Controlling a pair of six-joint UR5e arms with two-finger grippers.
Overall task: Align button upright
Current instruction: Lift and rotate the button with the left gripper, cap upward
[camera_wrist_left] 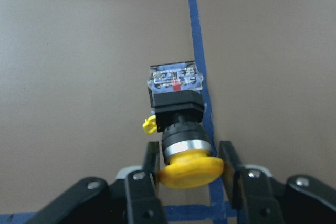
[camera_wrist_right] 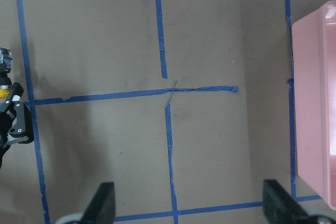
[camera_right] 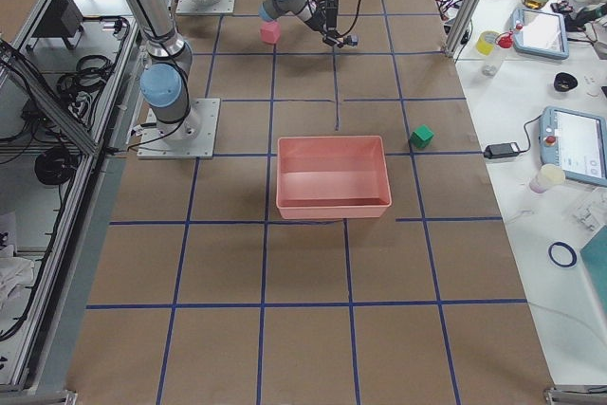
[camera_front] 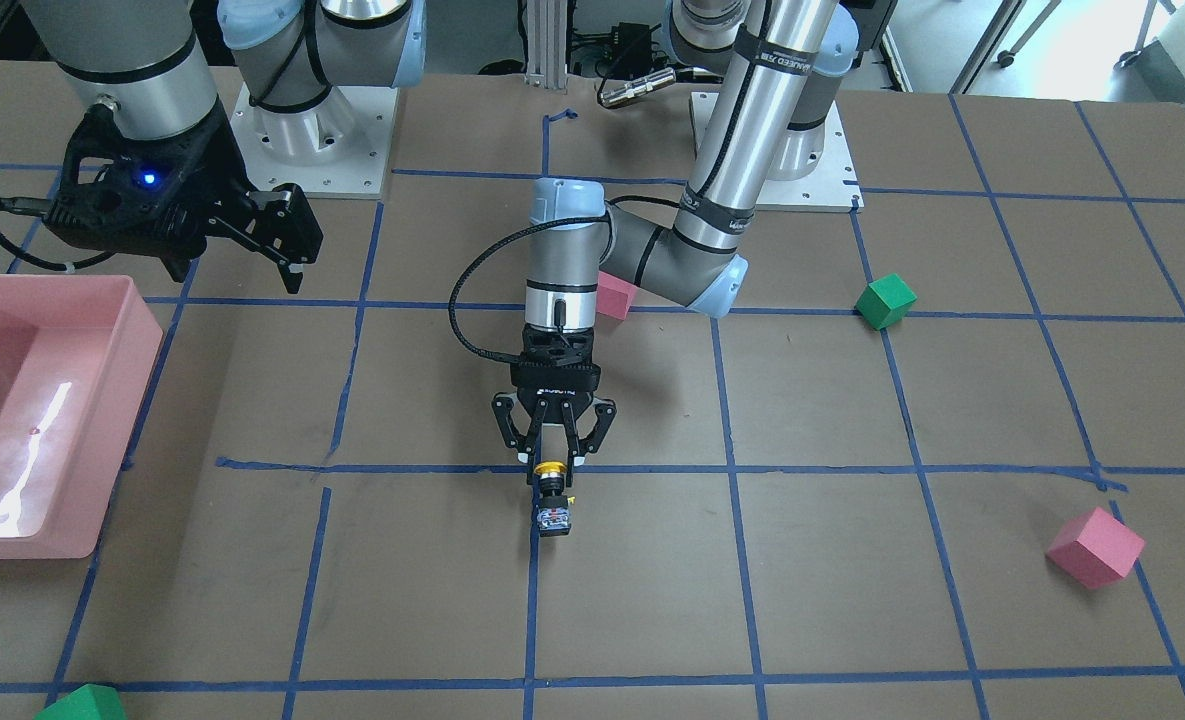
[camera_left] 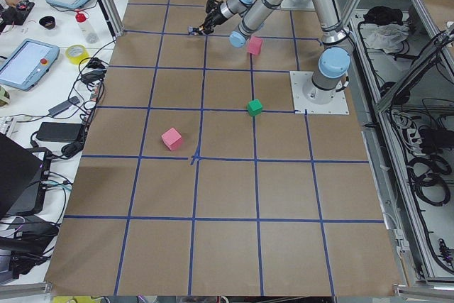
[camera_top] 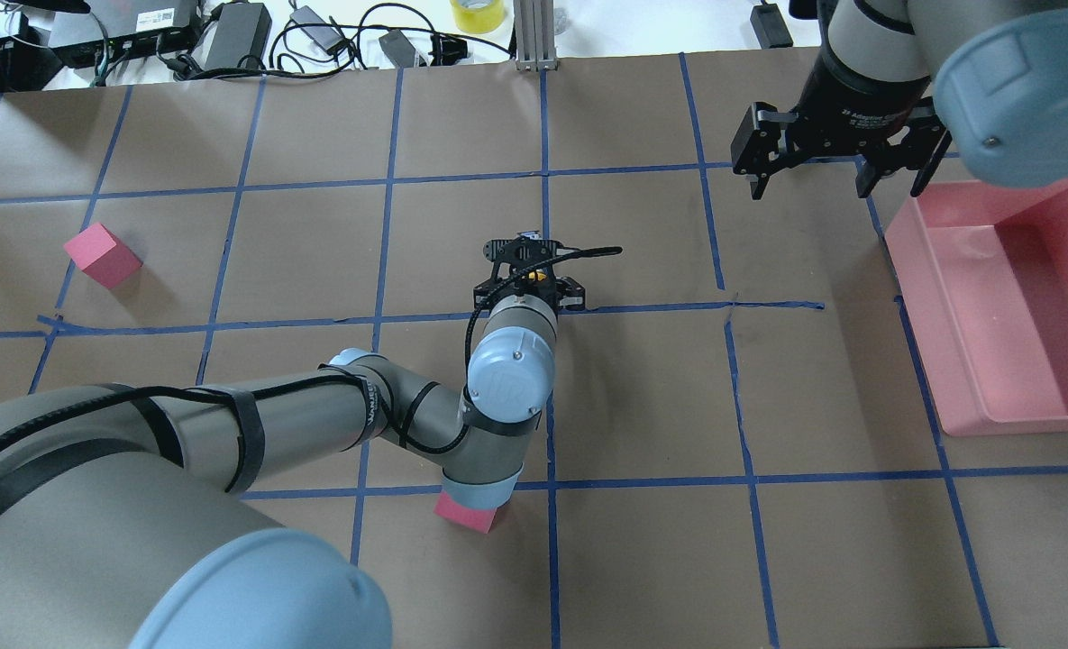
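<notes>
The button (camera_front: 553,497) is held just above the brown table, over a blue tape line. In the left wrist view the button (camera_wrist_left: 178,114) has its yellow cap toward me and its grey-white contact block pointing away. My left gripper (camera_front: 552,462) is low over the table, with its fingers (camera_wrist_left: 152,161) closed on both sides of the yellow cap. From overhead the left gripper (camera_top: 531,270) hides most of the button. My right gripper (camera_front: 287,250) is open and empty, held above the table beside the pink bin; it also shows overhead (camera_top: 840,176).
A pink bin (camera_front: 112,450) stands on my right side; it also shows overhead (camera_top: 917,306). A pink cube (camera_front: 614,295) lies under my left forearm. A green cube (camera_front: 885,301) and another pink cube (camera_front: 1095,547) lie on my left side. A second green cube (camera_front: 82,703) sits at the far edge.
</notes>
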